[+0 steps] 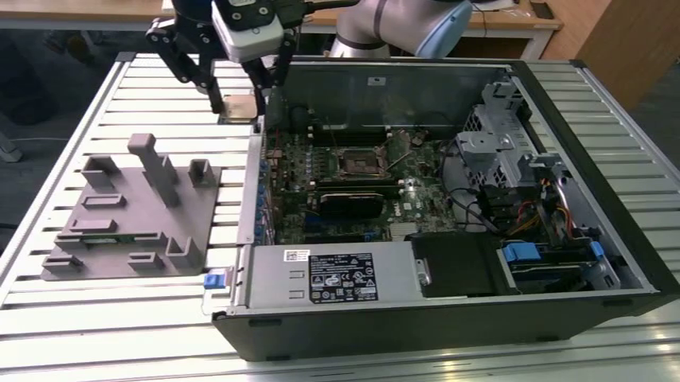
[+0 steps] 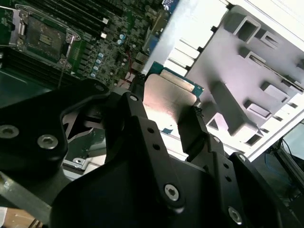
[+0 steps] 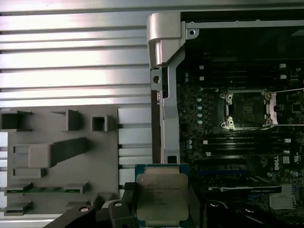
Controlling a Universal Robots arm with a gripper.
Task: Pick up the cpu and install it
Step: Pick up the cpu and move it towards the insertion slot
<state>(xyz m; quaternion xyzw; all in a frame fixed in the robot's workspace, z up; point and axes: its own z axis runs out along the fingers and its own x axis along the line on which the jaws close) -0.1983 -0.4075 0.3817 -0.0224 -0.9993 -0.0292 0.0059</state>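
The work surface is a slatted metal table (image 1: 127, 87). An open computer case (image 1: 622, 231) lies on it with the motherboard (image 1: 308, 199) facing up.

The arm (image 1: 409, 24) comes in from the far edge with its wrist pointing down. The gripper (image 1: 238, 103) hangs above the table, just outside the case's far corner on the exterior view's left. Its two black fingers (image 2: 194, 128) pinch opposite edges of the cpu (image 2: 168, 99). The chip is clear of every surface, and in the first wrist view its silvery top faces the camera.

The socket (image 1: 359, 161) sits near the middle of the board with its dark centre exposed, well apart from the cpu. The case's side wall (image 3: 164, 71) stands between the two. A grey fixture (image 1: 127, 215) with upright blocks lies on the table beside the case, on the exterior view's left. A power supply (image 1: 330, 274) fills the case's near end.
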